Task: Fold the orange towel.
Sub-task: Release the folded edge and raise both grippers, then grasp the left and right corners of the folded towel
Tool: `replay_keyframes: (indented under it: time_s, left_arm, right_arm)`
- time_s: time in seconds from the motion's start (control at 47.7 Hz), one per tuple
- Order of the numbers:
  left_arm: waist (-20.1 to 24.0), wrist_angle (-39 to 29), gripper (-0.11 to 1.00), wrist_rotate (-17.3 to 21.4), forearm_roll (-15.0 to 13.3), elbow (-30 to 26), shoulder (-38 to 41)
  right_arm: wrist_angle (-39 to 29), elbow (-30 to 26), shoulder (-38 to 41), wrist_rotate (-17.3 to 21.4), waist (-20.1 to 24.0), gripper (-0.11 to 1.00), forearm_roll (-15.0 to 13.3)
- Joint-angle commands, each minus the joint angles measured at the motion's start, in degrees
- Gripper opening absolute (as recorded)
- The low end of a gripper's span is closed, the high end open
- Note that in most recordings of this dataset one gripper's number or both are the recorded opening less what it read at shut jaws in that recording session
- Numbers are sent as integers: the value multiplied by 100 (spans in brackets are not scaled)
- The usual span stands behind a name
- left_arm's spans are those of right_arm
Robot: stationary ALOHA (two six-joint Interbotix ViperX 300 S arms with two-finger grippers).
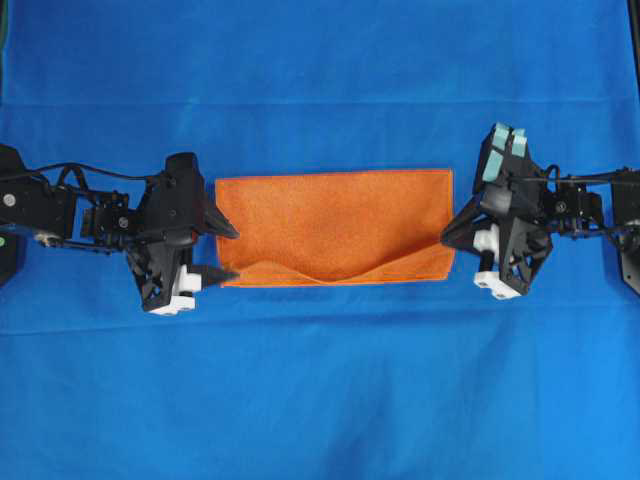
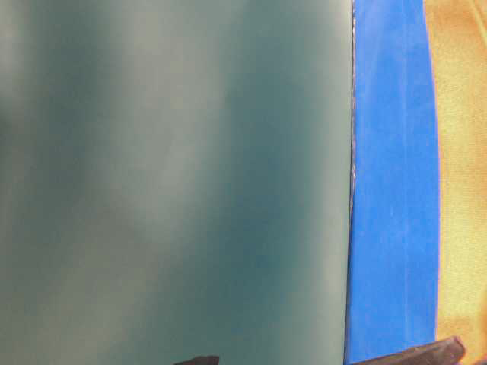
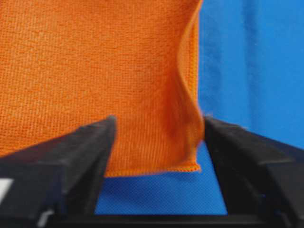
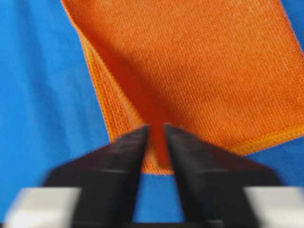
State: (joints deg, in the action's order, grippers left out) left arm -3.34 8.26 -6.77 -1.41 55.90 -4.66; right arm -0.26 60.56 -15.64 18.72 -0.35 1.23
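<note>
The orange towel (image 1: pixel 335 225) lies folded in half as a wide rectangle on the blue sheet (image 1: pixel 320 380). Its near edge sags in the middle and rises toward both near corners. My left gripper (image 1: pixel 232 253) is open at the towel's left end. In the left wrist view the towel's corner (image 3: pixel 156 142) hangs between the spread fingers of the left gripper (image 3: pixel 159 123), and a raised fold nears the right finger (image 3: pixel 237 152). My right gripper (image 1: pixel 446 240) is at the towel's right near corner. In the right wrist view the right gripper (image 4: pixel 156 128) is pinched on a fold of the towel (image 4: pixel 199 61).
The blue sheet covers the whole table around the towel. The table-level view is mostly blocked by a blurred grey-green surface (image 2: pixel 175 182); a strip of blue sheet (image 2: pixel 392 182) and the towel (image 2: pixel 464 152) show at its right.
</note>
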Motion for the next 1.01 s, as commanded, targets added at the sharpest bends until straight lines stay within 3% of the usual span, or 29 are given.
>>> replay_keyframes:
  time_s: [0.0, 0.105, 0.231, 0.44, 0.692, 0.986]
  left_arm:
    - [26, -79, 70, 88, -9, -97, -211]
    - [202, -299, 65, 193, -9, -123, -457]
    - [519, -387, 60, 316, -9, -88, -756]
    - [984, -387, 60, 343, -9, -97, -756]
    - [1116, -378, 60, 343, -9, -123, -589]
    - [1433, -176, 60, 352, -9, -141, 290]
  right_arm:
    - [26, -141, -105, -53, 18, 42, -35]
    - [18, -193, -272, -105, -44, 65, -264]
    - [18, -185, -519, -114, -369, 59, -457]
    - [-9, -220, -439, -141, -1063, 60, -580]
    - [-123, -369, 26, -132, -1310, 60, -659]
    - [-114, -492, 826, -141, -1547, 60, -694]
